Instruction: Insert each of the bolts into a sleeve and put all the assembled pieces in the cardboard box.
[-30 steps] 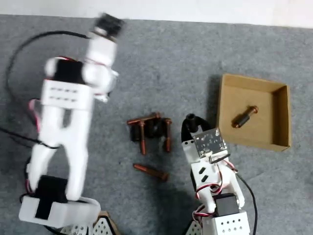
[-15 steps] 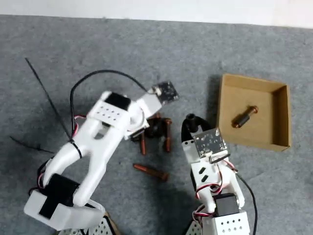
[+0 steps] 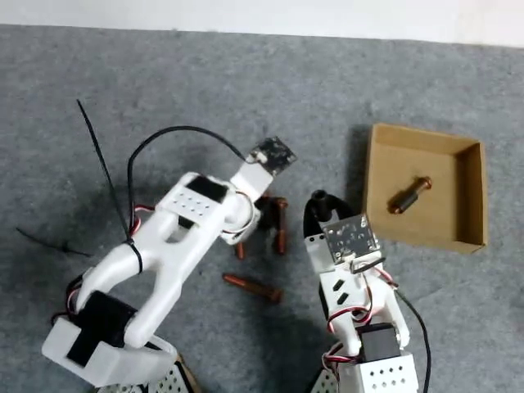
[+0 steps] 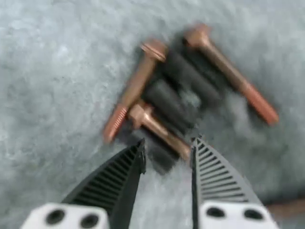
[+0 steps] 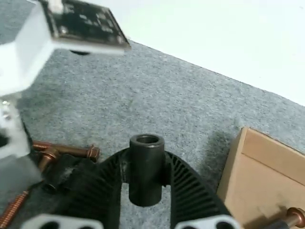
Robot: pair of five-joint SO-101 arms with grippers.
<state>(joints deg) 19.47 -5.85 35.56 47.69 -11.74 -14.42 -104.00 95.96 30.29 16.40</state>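
Your copper-coloured metal bolts and short black cylindrical sleeves are lying in a tangled heap on the grey carpet. The heap is well apart from the shallow brown cardboard box, on the side facing your left arm. Your left gripper is hanging just over the heap with its jaws parted to a moderate gap. They are straddling the shank of the nearest bolt, probably so that closing takes that bolt alone and not a sleeve beside it. Your right gripper is sitting between the heap and the box, clamping the held sleeve. The sleeve's open bore is sticking out past the fingertips, which looks like a mouth being offered for a bolt. The lone bolt is lying by itself, beyond the right gripper from the box. Inside the box, one assembled piece is resting, so most of the job is waiting.
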